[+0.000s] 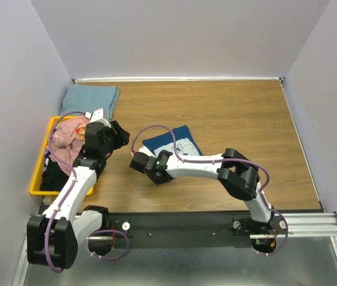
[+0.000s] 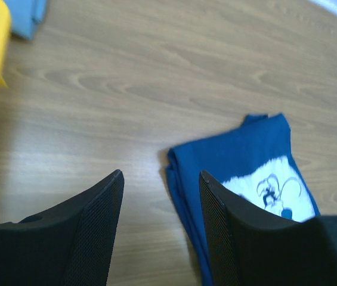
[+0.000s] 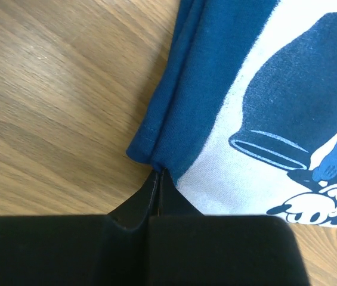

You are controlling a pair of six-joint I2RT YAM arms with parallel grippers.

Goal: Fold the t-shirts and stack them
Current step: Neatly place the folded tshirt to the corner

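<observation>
Two arms and four t-shirts appear in the top view. One navy t-shirt point(image 1: 179, 143) lies folded at the centre of the table point(image 1: 246, 113). One grey-blue t-shirt point(image 1: 90, 98) lies folded at the far left corner. One pink t-shirt point(image 1: 67, 134) and one black t-shirt point(image 1: 52, 176) sit crumpled in one yellow bin point(image 1: 34, 182). The right gripper point(image 1: 137, 161) sits at the near left corner of the navy t-shirt. The left gripper point(image 1: 117, 136) hangs to its left, apart from the cloth.

Left wrist view: the two fingers point(image 2: 96, 238) stand apart with bare wood between them. The navy t-shirt lies ahead and to the right, white cartoon print facing up.

Right wrist view: the jaws are pressed together, tips touching the hemmed corner. Whether any cloth is pinched cannot be told. The folded layers lie edge over edge.
</observation>
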